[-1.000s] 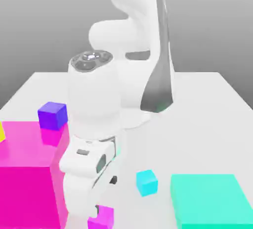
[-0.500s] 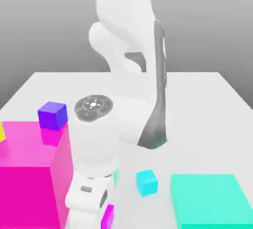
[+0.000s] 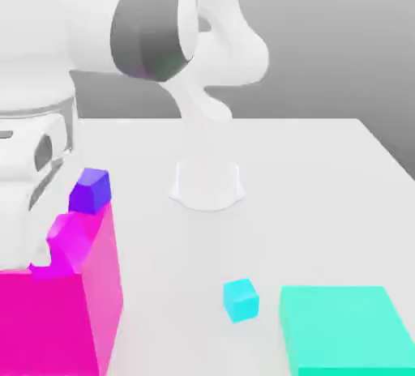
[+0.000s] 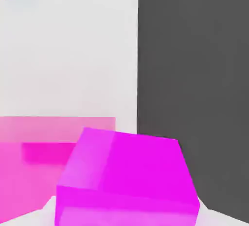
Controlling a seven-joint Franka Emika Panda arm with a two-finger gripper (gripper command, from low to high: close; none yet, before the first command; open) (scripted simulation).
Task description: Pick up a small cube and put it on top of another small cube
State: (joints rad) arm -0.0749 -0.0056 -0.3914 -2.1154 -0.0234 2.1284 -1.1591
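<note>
I am holding the small bright magenta cube (image 4: 126,176) in the closed tool, above the huge pink cube (image 3: 57,318) near the white bench's (image 3: 308,180) edge.

I see a smooth glossy white arm shell (image 3: 154,34), a matt white table (image 3: 308,180), the small magenta cube (image 4: 126,176) smooth and satiny, the cyan cube (image 3: 241,299) flat matt

White tabletop (image 3: 324,172), plain grey backdrop (image 3: 340,42) behind, lighter toward top; soft even light.
</note>
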